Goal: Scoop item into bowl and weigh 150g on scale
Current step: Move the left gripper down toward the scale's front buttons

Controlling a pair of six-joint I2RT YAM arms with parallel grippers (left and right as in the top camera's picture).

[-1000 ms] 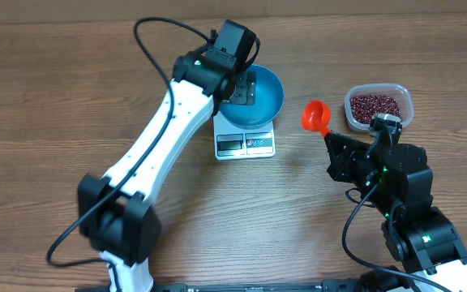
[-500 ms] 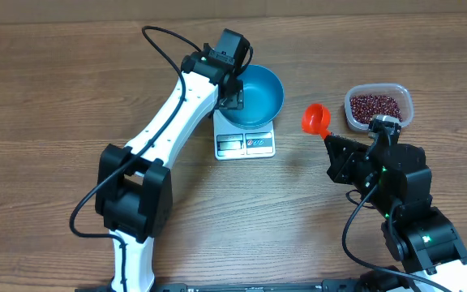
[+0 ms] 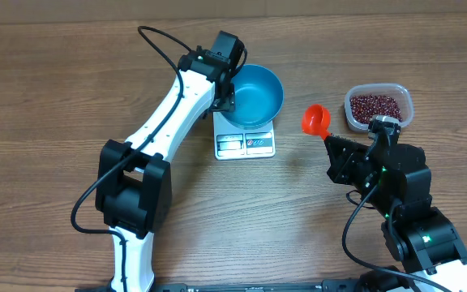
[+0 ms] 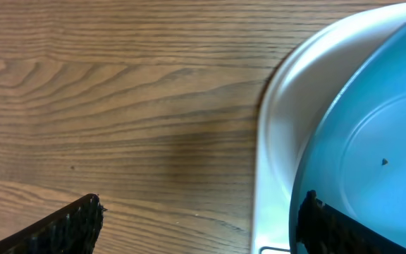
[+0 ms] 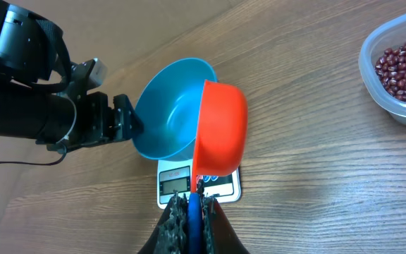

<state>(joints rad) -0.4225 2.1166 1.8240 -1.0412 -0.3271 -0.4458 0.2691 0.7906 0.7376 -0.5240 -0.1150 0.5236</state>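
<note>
Left gripper (image 3: 226, 96), wide open and empty, has come down to the left rim of the bowl, which sits empty on the scale; right gripper (image 5: 193, 204) pinches the scoop (image 3: 315, 118) right of the scale, beans (image 3: 374, 105) farther right, scooping likely next.

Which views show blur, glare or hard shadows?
Overhead: sharp, even light, soft shadows only, no harsh glare on the blue bowl. Left wrist: wood grain crisp, one faint shadow patch on the table beside the scale. Right wrist: the orange scoop sits close to the lens and covers part of the bowl; no obvious blur.
</note>
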